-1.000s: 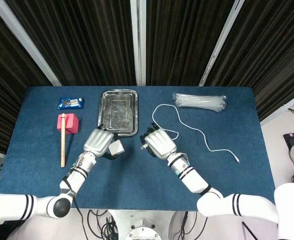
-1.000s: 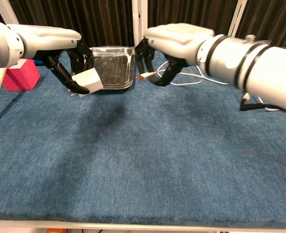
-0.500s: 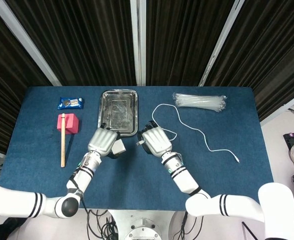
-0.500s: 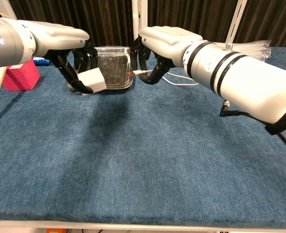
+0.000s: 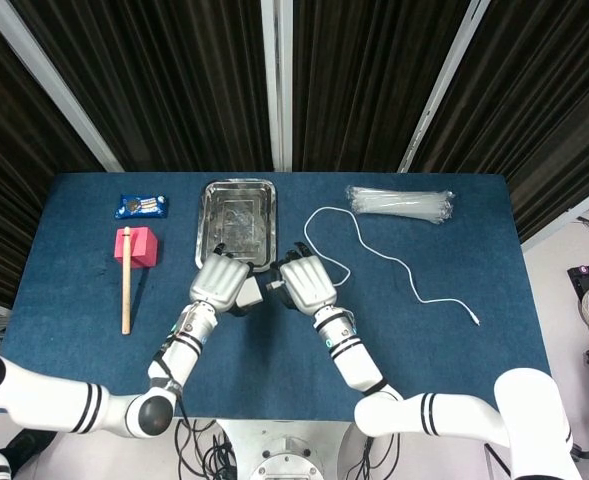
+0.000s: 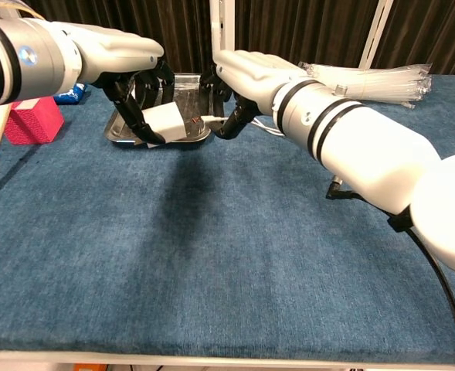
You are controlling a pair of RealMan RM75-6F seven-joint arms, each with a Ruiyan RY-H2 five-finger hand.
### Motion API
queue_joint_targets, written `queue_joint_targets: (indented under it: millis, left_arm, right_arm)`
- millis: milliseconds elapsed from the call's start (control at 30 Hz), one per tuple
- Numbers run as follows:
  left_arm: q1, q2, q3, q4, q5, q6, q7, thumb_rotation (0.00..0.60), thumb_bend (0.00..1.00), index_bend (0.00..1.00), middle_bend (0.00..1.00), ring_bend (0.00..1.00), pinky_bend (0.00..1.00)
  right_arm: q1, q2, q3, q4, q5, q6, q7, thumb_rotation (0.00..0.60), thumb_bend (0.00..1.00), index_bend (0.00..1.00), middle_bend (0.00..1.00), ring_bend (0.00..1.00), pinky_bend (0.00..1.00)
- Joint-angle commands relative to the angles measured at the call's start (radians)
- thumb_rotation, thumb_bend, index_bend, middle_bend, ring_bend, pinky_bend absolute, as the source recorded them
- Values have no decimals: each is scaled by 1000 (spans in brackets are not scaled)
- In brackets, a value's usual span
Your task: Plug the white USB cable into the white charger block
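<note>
Because the plug has to meet a socket on the block's side, the left hand's fingers [image 6: 138,116] wrap the white charger block [image 6: 165,121] and hold it off the bench with one face turned toward three o'clock. Opposite it, the right hand's fingers [image 6: 229,125] pinch the plug end of the white USB cable [image 6: 210,119], aimed toward nine o'clock so that its tip sits just beside the block; whether it has entered the socket I cannot tell. From overhead, the left hand [image 5: 220,282] and right hand [image 5: 306,283] nearly touch, just below the steel tray [image 5: 212,190]. Slack cable loops away toward two o'clock across the blue bench [image 5: 444,350], which should leave the plug free to advance.
</note>
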Motion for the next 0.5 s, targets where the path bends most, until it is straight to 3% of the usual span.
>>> queue_joint_targets:
  millis: [33,500]
  left_arm:
    - [-9,-6,-2,1,-11,5,10,504,263,488,498,346,157]
    - [-38,-5,-11,3,-58,0,26,508,263,488,498,346,159]
  right_arm:
    - [5,-6,5,3,3,4,-2,600,433,572,508,285,124]
    - [15,-12,-2,0,4,17,-21,600,433,573,508,285,108]
